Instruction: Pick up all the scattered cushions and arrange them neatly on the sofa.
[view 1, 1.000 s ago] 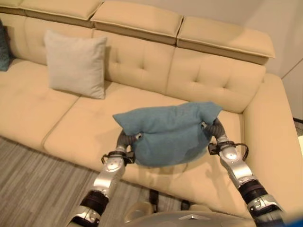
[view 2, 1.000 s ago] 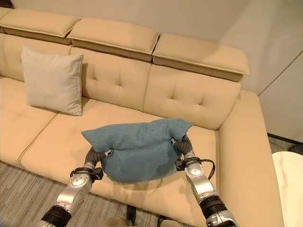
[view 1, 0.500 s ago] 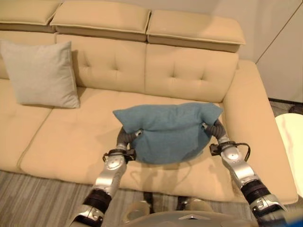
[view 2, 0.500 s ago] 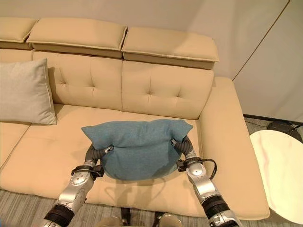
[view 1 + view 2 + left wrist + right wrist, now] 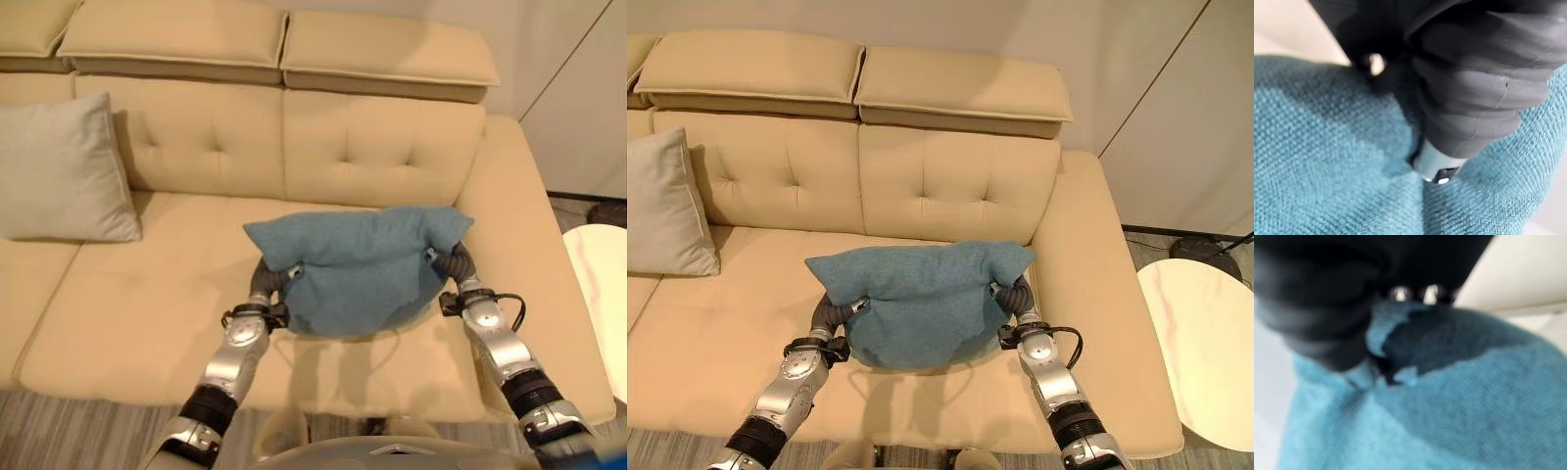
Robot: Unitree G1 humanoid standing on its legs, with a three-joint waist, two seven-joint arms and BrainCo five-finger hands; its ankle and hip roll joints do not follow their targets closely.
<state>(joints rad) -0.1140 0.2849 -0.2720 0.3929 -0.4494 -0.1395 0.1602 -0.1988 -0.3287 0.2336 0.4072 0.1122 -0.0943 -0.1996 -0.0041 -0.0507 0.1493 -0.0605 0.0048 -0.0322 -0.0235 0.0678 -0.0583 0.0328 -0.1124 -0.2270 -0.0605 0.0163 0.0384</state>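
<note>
Teal cushion (image 5: 921,302) over robot hands' fingers

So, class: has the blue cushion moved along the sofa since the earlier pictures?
Yes. Against the sofa, the blue cushion has shifted rightward, from in front of the backrest seam toward the right armrest.

Silver-grey glossy metal arms (image 5: 233,354), segmented. Left hand (image 5: 265,284), right hand (image 5: 455,264) sheathed in dark ribbed wrist cover (image 5: 1021,297). Black ring band (image 5: 208,403) behind that cover.
</note>
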